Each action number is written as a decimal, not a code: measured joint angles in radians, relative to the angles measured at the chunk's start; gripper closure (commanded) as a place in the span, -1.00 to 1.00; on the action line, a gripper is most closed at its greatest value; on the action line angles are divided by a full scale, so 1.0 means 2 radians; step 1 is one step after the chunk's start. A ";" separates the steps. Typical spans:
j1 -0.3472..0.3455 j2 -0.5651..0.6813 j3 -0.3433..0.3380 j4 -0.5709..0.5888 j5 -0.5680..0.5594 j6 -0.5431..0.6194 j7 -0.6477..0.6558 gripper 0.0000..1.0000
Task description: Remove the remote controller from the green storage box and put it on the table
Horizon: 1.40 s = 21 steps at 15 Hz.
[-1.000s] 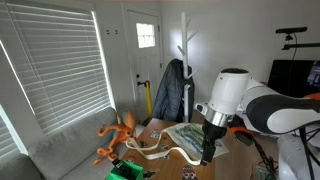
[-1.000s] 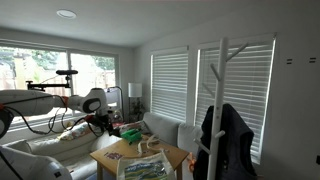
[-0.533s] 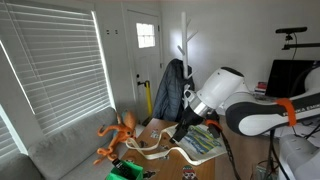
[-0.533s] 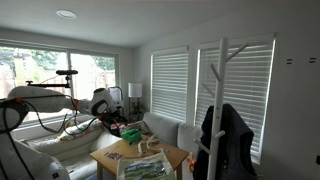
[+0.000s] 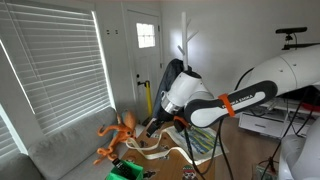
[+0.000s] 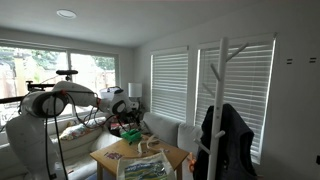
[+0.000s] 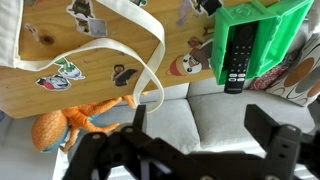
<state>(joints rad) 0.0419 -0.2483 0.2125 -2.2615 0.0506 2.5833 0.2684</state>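
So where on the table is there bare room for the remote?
In the wrist view, the light wooden tabletop is barest inside the white strap loop and in the strip between that strap and the bright green plastic box; only flat stickers lie there. Around the box, with the black remote inside and patterned cloth beside it, it is crowded.

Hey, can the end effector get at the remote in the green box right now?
Probably yes: the remote controller lies uncovered in the green storage box, the end effector is open and apart from it, and the white strap lies beside the box.
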 measured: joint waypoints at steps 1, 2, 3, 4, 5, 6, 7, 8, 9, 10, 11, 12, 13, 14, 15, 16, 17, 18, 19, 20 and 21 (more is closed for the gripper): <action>0.000 0.013 0.000 0.013 -0.002 -0.001 0.006 -1.00; 0.000 0.021 0.001 0.020 -0.002 -0.003 0.008 -1.00; 0.000 0.024 0.001 0.024 -0.002 -0.003 0.009 -1.00; 0.000 0.024 0.001 0.025 -0.002 -0.004 0.010 -1.00; 0.000 0.024 0.001 0.026 -0.002 -0.004 0.010 -1.00; 0.000 0.024 0.002 0.026 -0.002 -0.004 0.010 -1.00; 0.000 0.024 0.002 0.026 -0.002 -0.004 0.010 -1.00; 0.000 0.024 0.002 0.026 -0.002 -0.004 0.010 -1.00; 0.000 0.024 0.002 0.026 -0.002 -0.004 0.010 -1.00; 0.000 0.025 0.001 0.026 -0.002 -0.004 0.014 -1.00; 0.000 0.029 0.001 0.027 -0.005 -0.002 0.026 -1.00; 0.000 0.037 0.002 0.030 -0.012 0.001 0.041 -1.00; 0.000 0.050 0.002 0.039 -0.023 0.003 0.058 -1.00; 0.000 0.066 0.002 0.051 -0.038 0.003 0.075 -1.00; 0.001 0.087 0.002 0.068 -0.053 0.003 0.090 -1.00; 0.002 0.110 0.002 0.089 -0.063 0.000 0.102 -1.00; 0.006 0.135 0.002 0.112 -0.071 -0.005 0.110 -1.00; 0.013 0.160 0.001 0.136 -0.078 -0.014 0.116 -1.00; 0.023 0.186 0.000 0.160 -0.084 -0.025 0.121 -1.00; 0.036 0.210 -0.002 0.184 -0.087 -0.037 0.125 -1.00; 0.049 0.233 -0.004 0.206 -0.088 -0.046 0.125 -1.00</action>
<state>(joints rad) 0.1401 0.2185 0.2039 -1.8503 -0.1247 2.4906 0.5181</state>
